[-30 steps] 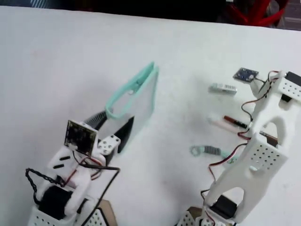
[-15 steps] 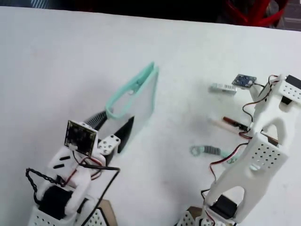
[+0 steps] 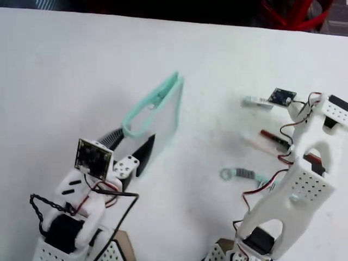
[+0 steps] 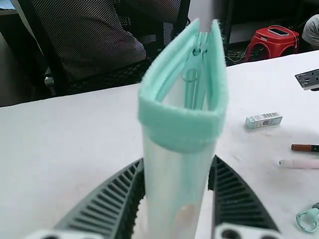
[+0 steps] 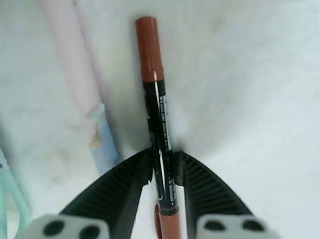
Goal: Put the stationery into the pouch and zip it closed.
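A clear pouch (image 3: 155, 109) with a teal zip rim lies at the table's middle. My left gripper (image 4: 177, 199) is shut on its near end and holds it on edge, its mouth (image 4: 182, 107) gaping open. On the right lies a brown-and-black pen (image 5: 157, 119); my right gripper (image 5: 163, 164) is shut on its black barrel, with the pen still on the table. A pale pink pen (image 5: 75, 74) lies beside it. In the high view the brown pen (image 3: 274, 138) pokes out from under the right arm (image 3: 302, 163).
A small white box (image 3: 256, 101) lies beyond the pens, and a teal clip with a grey strap (image 3: 239, 174) lies nearer than them. The left arm's base (image 3: 76, 228) fills the near left corner. A chair and a red stool (image 4: 279, 37) stand beyond the table.
The right arm's wrist has shifted toward the near edge and slightly right, settling over the brown pen. The left arm and the pouch have not moved.
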`<action>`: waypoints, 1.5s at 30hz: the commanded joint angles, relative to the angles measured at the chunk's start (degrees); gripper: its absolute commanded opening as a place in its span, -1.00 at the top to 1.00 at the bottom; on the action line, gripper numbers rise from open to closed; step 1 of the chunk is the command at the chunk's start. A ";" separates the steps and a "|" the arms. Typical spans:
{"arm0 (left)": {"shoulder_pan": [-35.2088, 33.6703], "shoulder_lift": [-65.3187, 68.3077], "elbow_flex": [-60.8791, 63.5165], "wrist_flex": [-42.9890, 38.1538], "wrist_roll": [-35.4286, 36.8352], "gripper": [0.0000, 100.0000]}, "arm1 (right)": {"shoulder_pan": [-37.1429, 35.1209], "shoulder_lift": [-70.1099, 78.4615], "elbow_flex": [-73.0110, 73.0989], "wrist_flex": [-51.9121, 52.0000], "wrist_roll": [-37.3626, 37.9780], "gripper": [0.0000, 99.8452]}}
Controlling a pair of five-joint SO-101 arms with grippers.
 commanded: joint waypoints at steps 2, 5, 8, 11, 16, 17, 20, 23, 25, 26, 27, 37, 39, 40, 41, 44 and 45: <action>0.40 -0.22 -0.26 -1.23 -0.35 0.58 | 1.27 -0.13 0.62 -4.44 -3.52 0.87; 0.40 -0.22 -0.26 -1.23 -0.35 0.58 | 0.84 -2.86 0.97 -4.09 -5.63 0.97; 0.40 -0.31 -0.26 -1.23 -0.35 0.58 | 0.66 -7.34 0.79 -1.45 -8.88 0.95; 0.40 -0.31 -0.26 -1.23 -0.35 0.58 | 0.13 -12.70 1.14 2.68 -10.11 0.96; 0.40 -0.31 -0.26 -1.14 -0.35 0.58 | -0.84 -19.30 1.23 9.89 -10.11 0.96; 0.40 -0.31 -0.26 -1.14 -0.35 0.58 | -1.01 -20.35 1.23 11.03 -10.11 0.96; 0.40 -0.31 -0.26 -1.14 -0.35 0.58 | -1.19 -22.99 1.23 14.99 -10.11 0.96; 0.40 -0.31 -0.26 -1.14 -0.35 0.58 | -1.01 -26.15 1.23 19.03 -10.11 0.96; 0.40 -0.31 -0.26 -1.14 -0.35 0.58 | -0.92 -28.53 1.32 20.44 -10.11 0.96; 0.40 -0.31 -0.26 -1.14 -0.35 0.58 | -0.75 -29.85 2.02 20.53 -10.11 0.96; 0.40 -0.31 -0.26 -1.05 -0.35 0.58 | -0.57 -31.34 3.16 20.53 -10.11 0.96; 0.40 -0.40 -0.44 -0.88 -0.35 0.57 | -6.02 -53.93 25.23 14.11 -10.11 0.96; 0.31 -0.40 -0.44 -0.79 -0.35 0.57 | -7.87 -59.74 31.30 9.89 -11.43 0.96; 0.31 -0.40 -0.44 -0.79 -0.35 0.57 | -8.92 -62.81 34.37 7.25 -13.54 0.96; 0.31 -0.40 -0.44 -0.79 -0.35 0.57 | -9.98 -65.98 37.19 4.18 -17.05 0.96; 0.31 -0.40 -0.44 -0.79 -0.35 0.57 | -12.35 -74.77 43.69 -4.26 -30.51 0.96; 0.31 -0.40 -0.44 -0.79 -0.35 0.57 | -12.79 -77.05 44.57 -5.76 -34.11 0.96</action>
